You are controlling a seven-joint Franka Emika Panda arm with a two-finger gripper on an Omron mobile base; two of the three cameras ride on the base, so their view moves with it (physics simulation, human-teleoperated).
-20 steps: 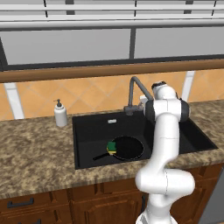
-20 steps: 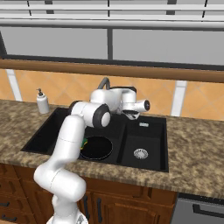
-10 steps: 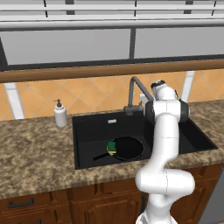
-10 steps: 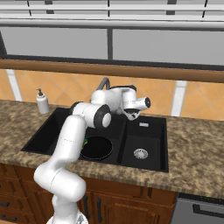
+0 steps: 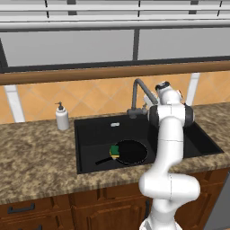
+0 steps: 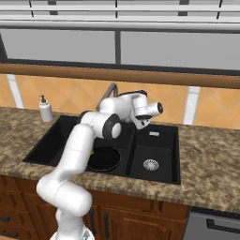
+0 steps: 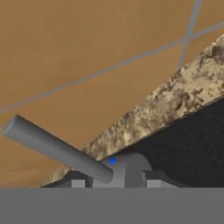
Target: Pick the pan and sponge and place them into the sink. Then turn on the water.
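Note:
The black pan (image 5: 131, 152) lies in the wide left basin of the black sink (image 5: 92, 130), its handle pointing left. The green and yellow sponge (image 5: 115, 150) rests on the pan's left rim. In the right base view the pan (image 6: 103, 158) sits below my arm. No water runs from the dark grey gooseneck faucet (image 5: 139, 92). My gripper (image 6: 140, 123) hangs at the faucet's foot behind the sink. In the hand view my gripper (image 7: 116, 184) has its tips apart, with the faucet base (image 7: 129, 168) between them and the grey lever (image 7: 57, 148) slanting up to the left.
A white soap dispenser (image 5: 62, 117) stands on the speckled granite counter (image 5: 36, 161) left of the sink. The narrower right basin (image 6: 154, 150) holds a silver drain. An orange tiled wall and a wooden ledge rise close behind the faucet.
My hand has shifted slightly to the right by the faucet, with the jaws narrowing. Pan and sponge have not moved.

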